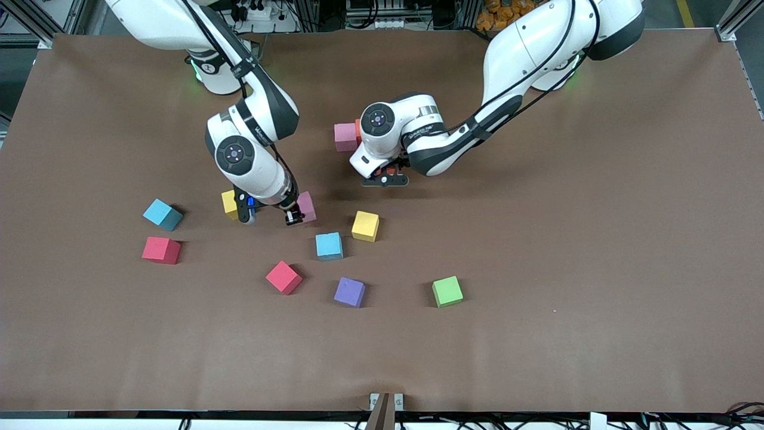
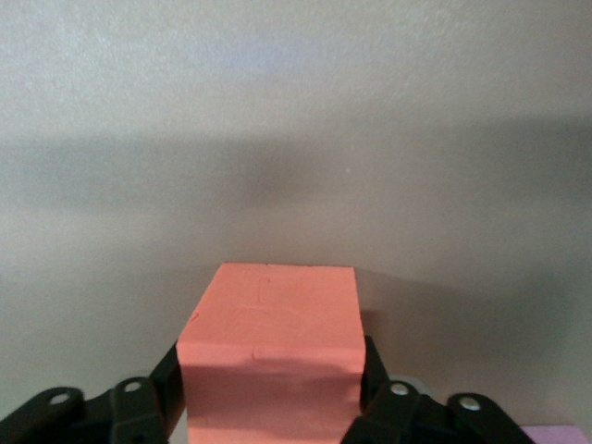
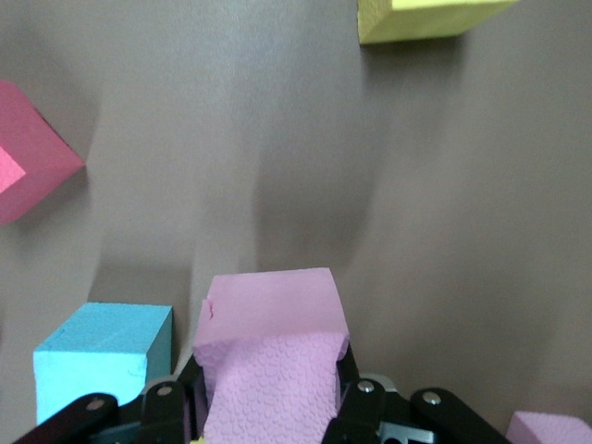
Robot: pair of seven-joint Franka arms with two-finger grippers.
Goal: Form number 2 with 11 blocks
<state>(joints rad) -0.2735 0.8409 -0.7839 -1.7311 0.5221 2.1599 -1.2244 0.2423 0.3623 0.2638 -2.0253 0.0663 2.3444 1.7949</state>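
The left wrist view shows what the front view hides: an orange block (image 2: 268, 347) sits between the left gripper (image 2: 268, 407)'s jaws, its sides against the fingers; whether they pinch it or have let go I cannot tell. From the front, that gripper (image 1: 385, 178) is low over the bench (image 1: 597, 239), next to a pink block (image 1: 345, 137).

The right wrist view shows the right gripper (image 3: 268, 407) pinching another pink block (image 3: 270, 356), jaws pressed on its sides; from the front, the right gripper (image 1: 292, 216) is near a yellow block (image 1: 229, 202).

Loose blocks lie nearer the front camera: light blue (image 1: 162, 214), red (image 1: 161, 249), another red (image 1: 284, 277), light blue (image 1: 329, 246), yellow (image 1: 365, 226), purple (image 1: 350, 292), green (image 1: 447, 291).

The writing on the arms is too small to read.
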